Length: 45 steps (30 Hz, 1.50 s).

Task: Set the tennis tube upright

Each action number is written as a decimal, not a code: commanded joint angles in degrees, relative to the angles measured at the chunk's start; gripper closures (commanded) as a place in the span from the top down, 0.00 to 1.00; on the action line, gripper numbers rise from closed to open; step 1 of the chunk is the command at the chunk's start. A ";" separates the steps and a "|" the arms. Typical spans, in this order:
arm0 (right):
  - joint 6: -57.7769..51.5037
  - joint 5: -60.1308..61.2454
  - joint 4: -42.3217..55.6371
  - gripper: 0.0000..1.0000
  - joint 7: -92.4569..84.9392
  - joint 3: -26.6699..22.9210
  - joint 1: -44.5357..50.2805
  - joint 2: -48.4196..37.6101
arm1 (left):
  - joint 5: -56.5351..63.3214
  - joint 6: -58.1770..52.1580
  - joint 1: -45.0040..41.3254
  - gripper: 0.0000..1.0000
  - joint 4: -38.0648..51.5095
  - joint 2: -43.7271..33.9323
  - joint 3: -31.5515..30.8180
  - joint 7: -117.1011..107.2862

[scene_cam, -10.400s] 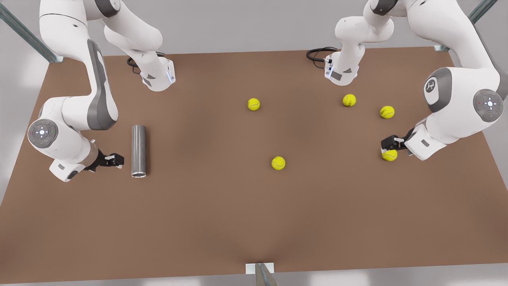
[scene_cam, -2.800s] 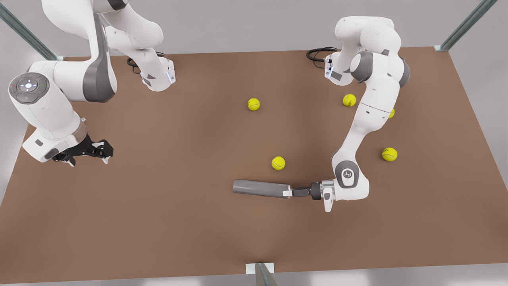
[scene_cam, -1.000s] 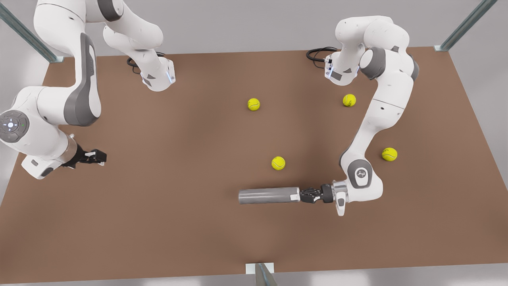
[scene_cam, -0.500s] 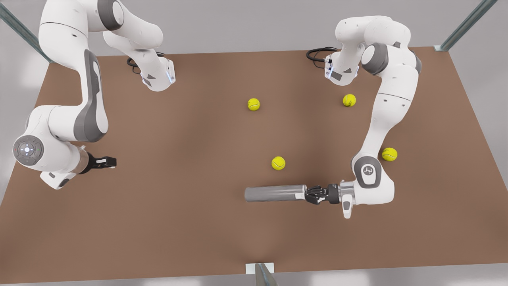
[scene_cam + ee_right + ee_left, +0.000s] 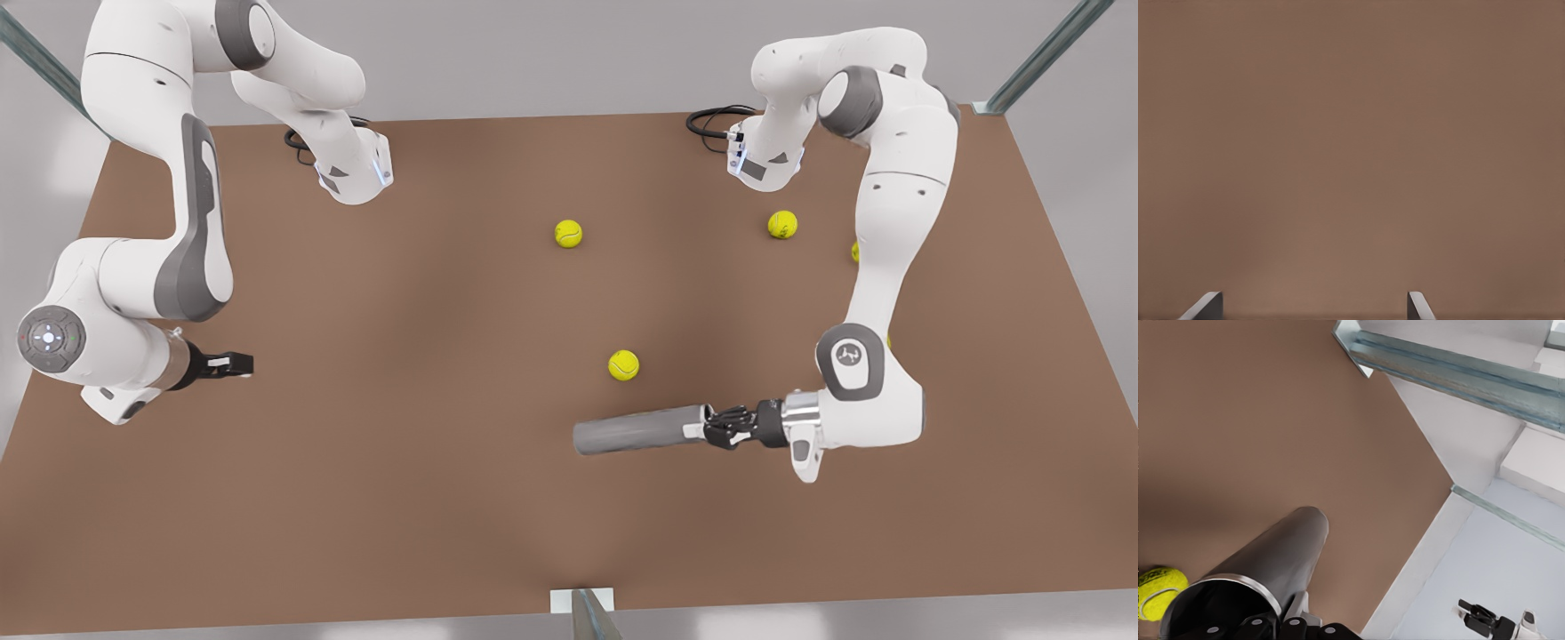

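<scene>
Bench surface carried everything in the scene, and most of it lay bare, which left ample room for standing the tube up.

Left arm, at the front view's right, reached down and forward to the near-centre of the bench. I read it as the working arm, since its wrist view looked straight along the tube. Right arm, at the front view's left, waited well apart from the work, folded low over bare bench.

Tennis tube was not upright. It extended almost level from the left jaws toward the front view's left, with its far end a little nearer the camera. Whether it rested on the bench or hung just above it, I could not tell. The left jaws were clamped on the tube at its lighter rim end, and in the left wrist view the open mouth sat directly against them. I judged that an end grip was chosen so that a wrist rotation could swing the closed end down onto the bench.

Three tennis balls lay in plain sight. The nearest sat close beside the tube, and two more lay farther back. I judged the nearest to be the main obstruction risk during tilting.

Right jaws were spread apart and held nothing, with their fingertips over bare bench.
</scene>
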 commanded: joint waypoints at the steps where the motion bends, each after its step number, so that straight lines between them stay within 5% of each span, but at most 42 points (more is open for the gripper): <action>1: 0.00 0.01 0.00 1.00 0.00 0.00 0.01 0.00 | 0.52 0.01 0.00 0.21 0.00 -0.29 0.00 -0.32; 45: -0.88 0.27 0.62 1.00 0.09 0.00 0.36 0.00 | 51.40 -11.77 -0.79 0.21 0.62 -11.63 -0.88 -14.48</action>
